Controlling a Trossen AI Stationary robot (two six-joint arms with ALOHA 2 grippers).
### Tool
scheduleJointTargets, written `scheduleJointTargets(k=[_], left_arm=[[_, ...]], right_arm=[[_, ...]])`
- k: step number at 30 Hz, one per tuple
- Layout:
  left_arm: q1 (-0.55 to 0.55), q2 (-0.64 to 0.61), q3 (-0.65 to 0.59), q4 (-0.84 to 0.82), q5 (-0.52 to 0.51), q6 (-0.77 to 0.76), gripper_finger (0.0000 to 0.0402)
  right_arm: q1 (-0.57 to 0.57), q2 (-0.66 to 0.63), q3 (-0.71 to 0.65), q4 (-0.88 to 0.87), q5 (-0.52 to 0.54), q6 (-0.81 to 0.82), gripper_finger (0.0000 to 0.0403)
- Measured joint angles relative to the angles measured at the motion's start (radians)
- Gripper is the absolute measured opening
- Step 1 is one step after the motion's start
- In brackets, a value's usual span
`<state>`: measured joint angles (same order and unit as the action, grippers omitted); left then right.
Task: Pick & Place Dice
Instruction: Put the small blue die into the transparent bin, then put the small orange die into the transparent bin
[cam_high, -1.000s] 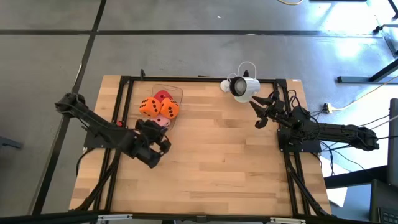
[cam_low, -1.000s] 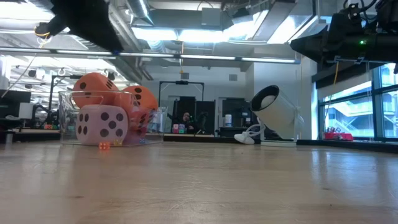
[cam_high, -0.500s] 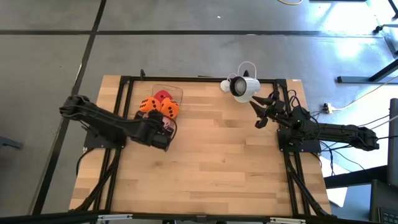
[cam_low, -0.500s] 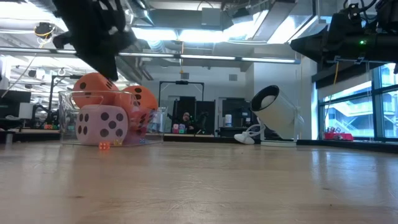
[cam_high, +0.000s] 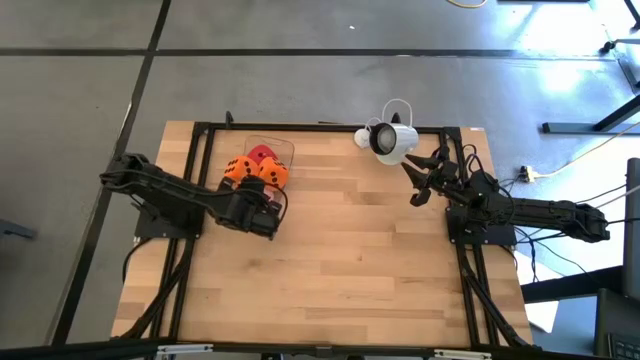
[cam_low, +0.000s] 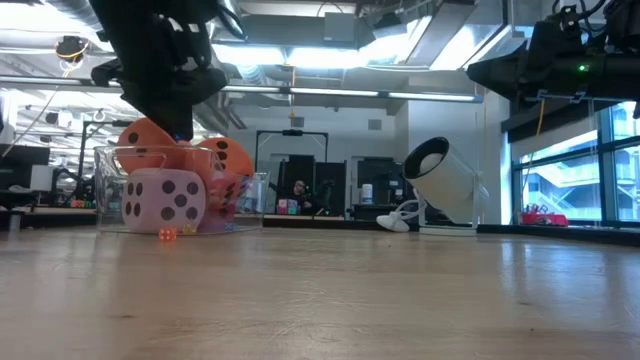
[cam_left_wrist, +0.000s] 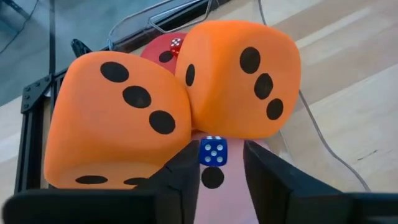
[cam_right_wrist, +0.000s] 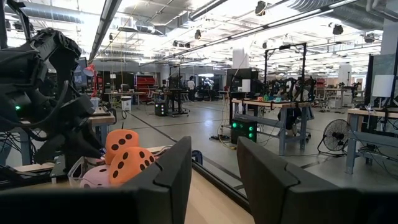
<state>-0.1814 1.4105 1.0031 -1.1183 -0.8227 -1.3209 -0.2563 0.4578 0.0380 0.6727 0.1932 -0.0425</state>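
Four soft dice sit in a clear container (cam_low: 110, 190) at the table's far left. Two orange dice (cam_left_wrist: 118, 118) (cam_left_wrist: 239, 81) lean on each other, with the red die (cam_left_wrist: 158, 53) behind them. The pink die (cam_low: 165, 200) is in front, on the container floor. My left gripper (cam_left_wrist: 217, 180) is open and hangs just above the pink die (cam_left_wrist: 227, 193), fingers pointing toward the orange pair; in the high view it (cam_high: 265, 200) covers that die. My right gripper (cam_right_wrist: 214, 180) is open and waits at the table's right edge (cam_high: 425, 182).
A small blue die (cam_left_wrist: 214, 151) is between my left gripper's fingertips, above the pink one, and tiny dice (cam_low: 166, 234) lie at the container's front. A white lamp-like device (cam_high: 392, 140) stands at the far edge. Bare wooden table (cam_high: 360, 260) spreads across the middle and near side.
My left gripper has moved from the near side toward the far edge and come down over the dice container, ending above the pink die. The soft dice and the right arm have stayed still.
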Motion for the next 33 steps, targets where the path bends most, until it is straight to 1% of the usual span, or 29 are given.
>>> scheduleJointTargets(k=[4, 8, 12, 18, 20, 22, 29, 33], left_arm=[[0.0, 0.0, 0.0, 0.0, 0.014, -0.006, 0.0132], [-0.004, 0.0, 0.0, 0.0, 0.015, -0.05, 0.0141], [-0.013, 0.0, 0.0, 0.013, 0.024, -0.082, 0.0143], [-0.015, 0.0, 0.0, 0.028, 0.06, -0.081, 0.0141], [-0.024, 0.0, 0.0, 0.029, 0.057, -0.081, 0.0141], [-0.041, 0.0, 0.0, 0.042, 0.047, -0.067, 0.014], [-0.136, -0.007, 0.0, 0.158, -0.043, 0.061, 0.0137], [-0.195, -0.008, 0.0, 0.177, -0.106, 0.018, 0.0138]], right_arm=[[0.0, 0.0, 0.0, 0.0, 0.0, 0.0, 0.0129], [0.0, 0.0, 0.0, 0.0, 0.0, 0.0, 0.0129], [0.0, 0.0, 0.0, 0.0, 0.0, 0.0, 0.0129], [0.0, 0.0, 0.0, 0.0, 0.0, 0.0, 0.0129], [0.0, 0.0, 0.0, 0.0, 0.0, 0.0, 0.0129], [0.0, 0.0, 0.0, 0.0, 0.0, 0.0, 0.0129], [0.0, 0.0, 0.0, 0.0, 0.0, 0.0, 0.0129], [0.0, 0.0, 0.0, 0.0, 0.0, 0.0, 0.0129]])
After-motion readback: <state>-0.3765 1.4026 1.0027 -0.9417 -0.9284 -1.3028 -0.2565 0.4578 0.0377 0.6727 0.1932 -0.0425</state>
